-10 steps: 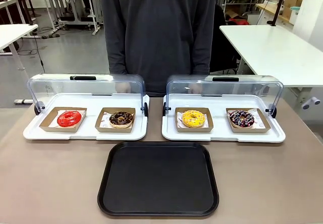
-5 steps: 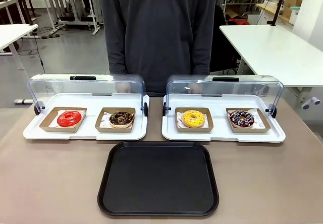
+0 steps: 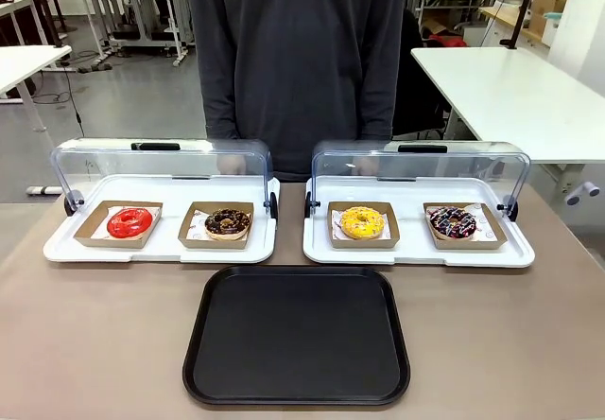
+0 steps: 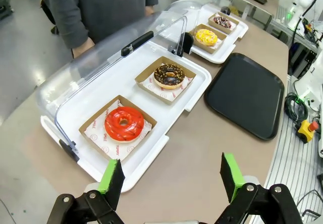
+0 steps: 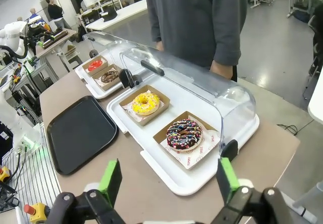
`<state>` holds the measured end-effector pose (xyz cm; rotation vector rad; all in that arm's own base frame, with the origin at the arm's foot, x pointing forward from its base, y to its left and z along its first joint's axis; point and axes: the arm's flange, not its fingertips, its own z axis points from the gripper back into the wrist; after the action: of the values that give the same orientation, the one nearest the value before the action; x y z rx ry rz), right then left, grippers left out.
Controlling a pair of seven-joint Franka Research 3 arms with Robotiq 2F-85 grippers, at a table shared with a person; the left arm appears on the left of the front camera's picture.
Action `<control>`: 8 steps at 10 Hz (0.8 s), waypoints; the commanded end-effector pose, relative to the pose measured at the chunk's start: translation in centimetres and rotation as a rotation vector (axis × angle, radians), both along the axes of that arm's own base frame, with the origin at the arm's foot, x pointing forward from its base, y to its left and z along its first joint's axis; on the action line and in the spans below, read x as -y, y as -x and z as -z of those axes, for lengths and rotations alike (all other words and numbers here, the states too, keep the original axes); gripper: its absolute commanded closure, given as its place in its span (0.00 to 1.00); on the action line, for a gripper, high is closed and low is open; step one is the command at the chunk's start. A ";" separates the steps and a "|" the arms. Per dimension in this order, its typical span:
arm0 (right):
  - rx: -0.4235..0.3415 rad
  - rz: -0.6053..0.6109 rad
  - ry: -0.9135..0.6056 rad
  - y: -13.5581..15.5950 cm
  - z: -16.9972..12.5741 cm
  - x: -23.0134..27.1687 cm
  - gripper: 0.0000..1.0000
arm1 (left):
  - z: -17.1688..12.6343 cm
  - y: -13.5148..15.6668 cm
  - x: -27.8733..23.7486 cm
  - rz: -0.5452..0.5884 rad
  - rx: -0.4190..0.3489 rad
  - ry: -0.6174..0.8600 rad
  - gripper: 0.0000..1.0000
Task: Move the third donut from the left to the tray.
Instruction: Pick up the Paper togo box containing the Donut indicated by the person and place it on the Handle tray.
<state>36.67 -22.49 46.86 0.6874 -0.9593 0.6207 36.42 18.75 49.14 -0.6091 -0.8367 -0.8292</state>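
Donut choice comes down to reach. The yellow-iced donut (image 3: 362, 221) sits in its brown cardboard holder (image 3: 334, 240) in the left slot of the right-hand white display tray (image 3: 416, 256), with a sprinkled chocolate donut (image 3: 453, 221) beside it. In my right wrist view the yellow one lies ahead and a little left of the right fingers (image 5: 110, 181), just past the chocolate one. In my left wrist view it is far off, beyond the other display tray (image 4: 151, 156) with its red donut (image 4: 124, 123) and chocolate donut (image 4: 169, 74). I judge the right arm the nearer.

Both sets, the left fingers (image 4: 112, 178) included, stand spread wide and hold nothing. The ring is round, so I see no axis to line up with. The clear lids (image 3: 421, 166) are swung back, leaving the donuts uncovered. The black tray (image 3: 297, 335) lies bare on the worktop (image 3: 95, 344), just in front of the display trays.
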 end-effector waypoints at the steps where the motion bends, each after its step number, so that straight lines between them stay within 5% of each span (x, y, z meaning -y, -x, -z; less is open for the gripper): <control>1: 0.027 -0.002 -0.017 -0.3 -0.1 0.1 0.00 | -0.2 0.1 0.1 0.002 -0.005 0.006 0.00; 8: 0.027 -0.002 -0.017 -0.3 -0.1 0.1 0.00 | -0.2 0.1 0.1 0.002 -0.005 0.006 0.00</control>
<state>36.61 -22.52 46.86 0.6901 -0.9595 0.6204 36.42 18.75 49.14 -0.6093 -0.8367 -0.8292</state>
